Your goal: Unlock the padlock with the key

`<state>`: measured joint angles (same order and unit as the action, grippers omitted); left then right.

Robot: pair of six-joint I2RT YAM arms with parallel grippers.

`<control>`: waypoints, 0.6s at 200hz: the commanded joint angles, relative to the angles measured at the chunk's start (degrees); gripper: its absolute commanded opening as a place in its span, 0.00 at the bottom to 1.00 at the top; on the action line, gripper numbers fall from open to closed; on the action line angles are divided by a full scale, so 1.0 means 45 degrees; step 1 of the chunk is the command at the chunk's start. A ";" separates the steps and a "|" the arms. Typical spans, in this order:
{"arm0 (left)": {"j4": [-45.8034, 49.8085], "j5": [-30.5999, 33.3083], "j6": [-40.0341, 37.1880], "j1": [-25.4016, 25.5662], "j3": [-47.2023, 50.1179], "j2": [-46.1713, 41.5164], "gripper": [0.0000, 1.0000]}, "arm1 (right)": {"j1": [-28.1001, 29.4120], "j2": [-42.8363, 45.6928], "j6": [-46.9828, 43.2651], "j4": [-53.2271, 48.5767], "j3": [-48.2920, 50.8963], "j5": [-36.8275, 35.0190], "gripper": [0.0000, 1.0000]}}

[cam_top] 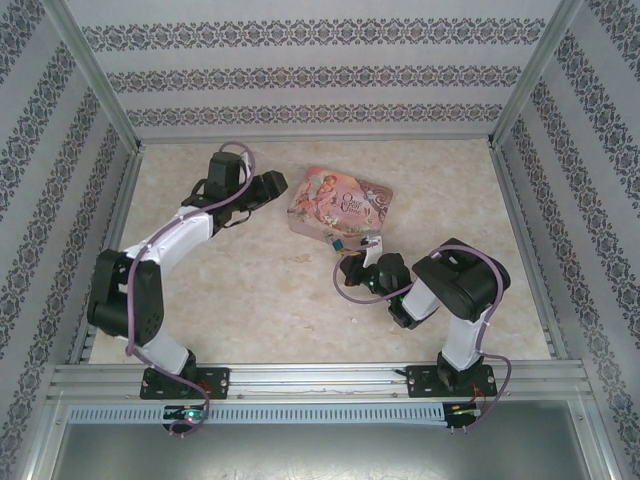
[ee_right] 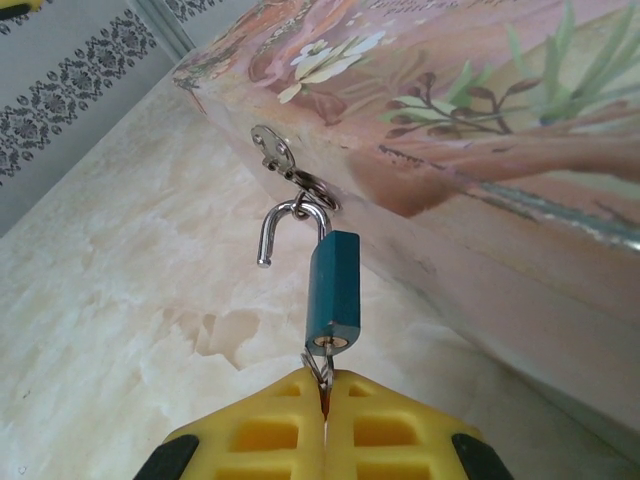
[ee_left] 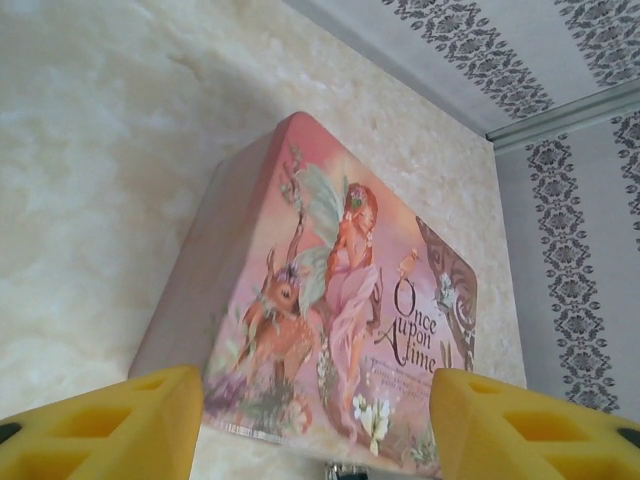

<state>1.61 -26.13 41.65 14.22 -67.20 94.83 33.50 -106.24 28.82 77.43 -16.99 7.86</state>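
Note:
The padlock [ee_right: 333, 285] has a blue body and hangs from the hasp [ee_right: 275, 152] on the pink tin's front. Its silver shackle [ee_right: 290, 225] stands sprung open, with the free end out of the body. The key [ee_right: 322, 370] sits in the keyhole at the padlock's bottom. My right gripper [ee_right: 325, 395] is shut on the key just below the body. From above, the padlock [cam_top: 341, 241] and right gripper [cam_top: 362, 258] are at the tin's near edge. My left gripper [ee_left: 315, 392] is open, its yellow fingers [ee_left: 110, 425] wide apart before the tin [ee_left: 340, 300].
The pink illustrated tin [cam_top: 340, 203] lies flat on the marbled table [cam_top: 270, 300], mid-back. The left gripper [cam_top: 270, 190] is by its left side. Patterned walls and metal rails close in the table on three sides.

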 commanded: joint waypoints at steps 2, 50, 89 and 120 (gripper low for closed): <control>0.1310 -0.0857 -0.1116 -0.0126 -0.0895 0.1466 0.61 | -0.0132 -0.0320 0.0444 0.0411 0.0236 -0.0047 0.00; 0.2163 -0.1518 -0.1926 -0.0097 -0.3036 0.3652 0.63 | -0.0168 -0.0735 0.0490 0.0411 0.0030 0.0201 0.00; 0.2651 -0.1949 -0.2311 -0.0094 -0.4116 0.4738 0.63 | -0.0179 -0.0849 0.0549 0.0402 -0.0030 0.0285 0.00; 0.2737 -0.2715 -0.2247 -0.0066 -0.4579 0.5329 0.63 | -0.0198 -0.0882 0.0559 0.0311 -0.0122 0.0411 0.00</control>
<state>11.27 -34.61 33.17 14.22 -85.43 116.64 33.47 -108.92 30.17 79.15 -17.12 8.71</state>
